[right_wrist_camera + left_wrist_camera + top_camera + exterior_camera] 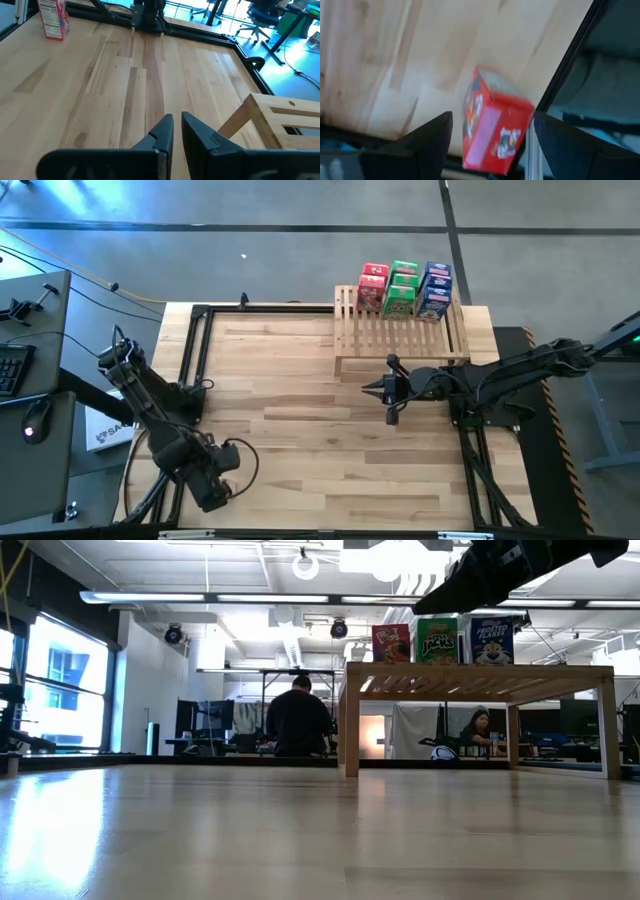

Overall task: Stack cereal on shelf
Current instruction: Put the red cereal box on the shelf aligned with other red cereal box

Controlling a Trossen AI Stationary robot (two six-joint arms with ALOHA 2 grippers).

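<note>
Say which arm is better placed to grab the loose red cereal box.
Left. The left gripper, fingers open, flanks the red box in its wrist view. The right gripper hangs empty beside the shelf, far across the table from that box.

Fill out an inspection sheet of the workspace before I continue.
Surface: light wooden plank tabletop, bare in the middle.
Job's things: light wooden slatted shelf at the far right; red, green and blue cereal boxes in a row along its far edge, count unclear; one loose red cereal box near the left arm.
Clutter: nothing seen.
Grippers: left gripper open around the loose box; right gripper shut, empty, beside the shelf's near edge.
Cables: thin floor cable far left, off the table.
Surroundings: grey desk at left; seated person behind.
</note>
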